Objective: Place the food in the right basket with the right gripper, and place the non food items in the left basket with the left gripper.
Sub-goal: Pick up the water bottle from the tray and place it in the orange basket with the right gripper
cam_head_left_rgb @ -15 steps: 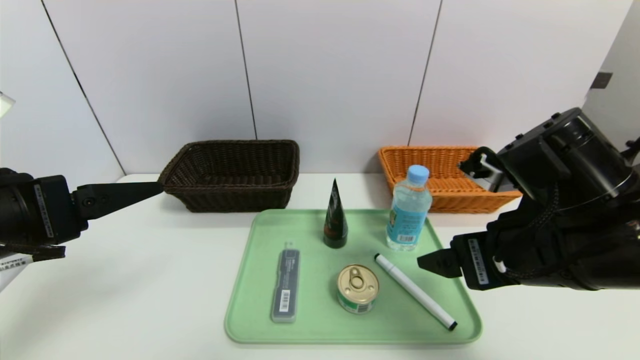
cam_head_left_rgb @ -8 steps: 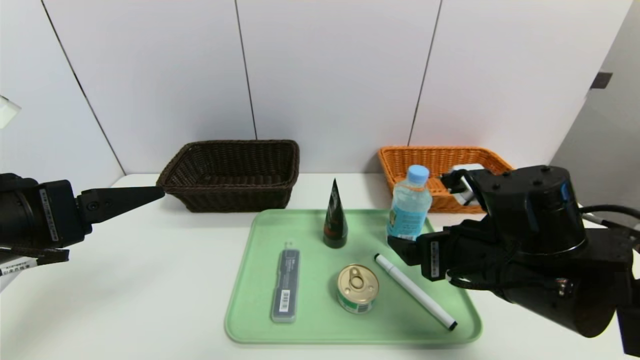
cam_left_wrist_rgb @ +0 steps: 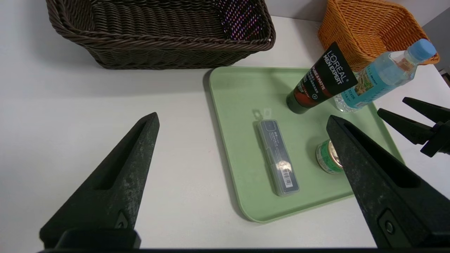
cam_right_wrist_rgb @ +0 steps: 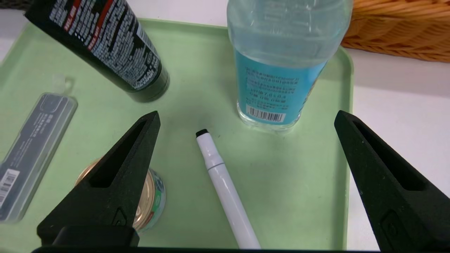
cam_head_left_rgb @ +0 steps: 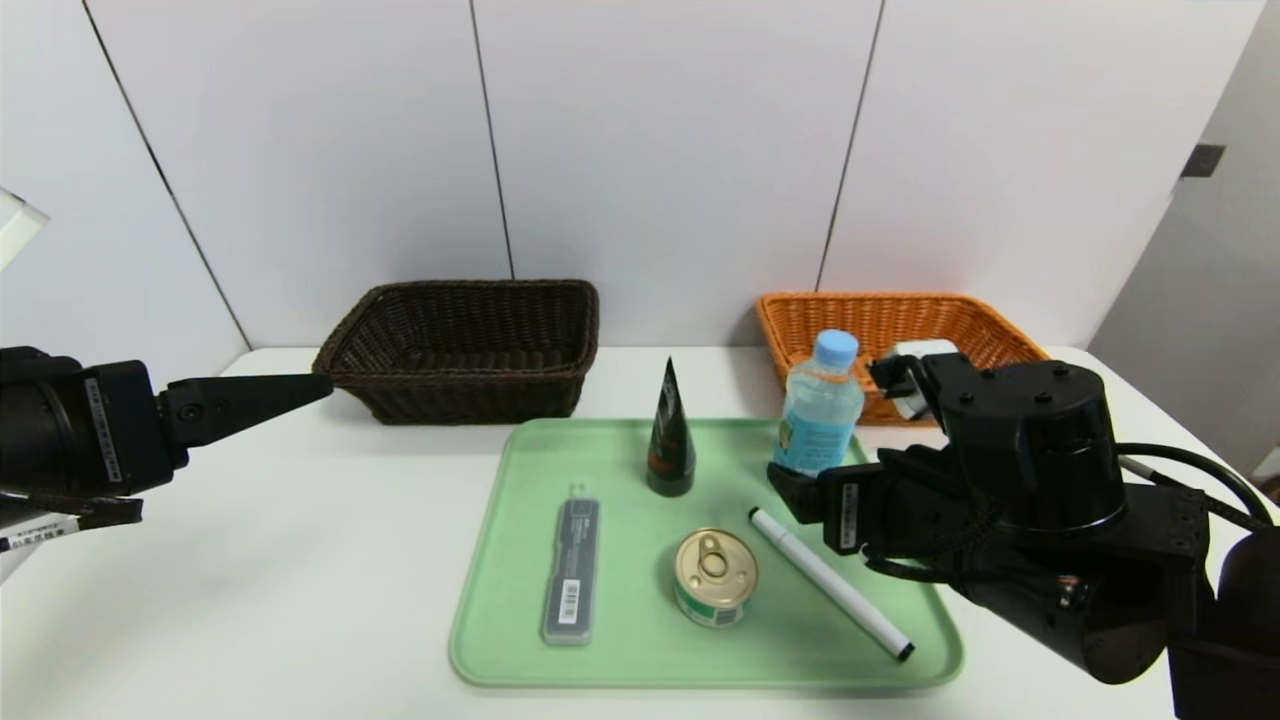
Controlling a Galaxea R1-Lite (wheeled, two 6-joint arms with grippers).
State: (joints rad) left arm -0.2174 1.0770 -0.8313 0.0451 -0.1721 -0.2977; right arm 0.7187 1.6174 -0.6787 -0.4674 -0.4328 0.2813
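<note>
The right gripper, fingers spread wide, is advancing over the green tray's right edge toward the water bottle at its far-right corner; the left gripper is idling, released.

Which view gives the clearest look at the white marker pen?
The head view: the white marker pen lies whole on the green tray, cap to tip. The right wrist view shows it closer but cut off by the frame. In the left wrist view it isn't visible.

White table, pale panelled wall behind it.
</note>
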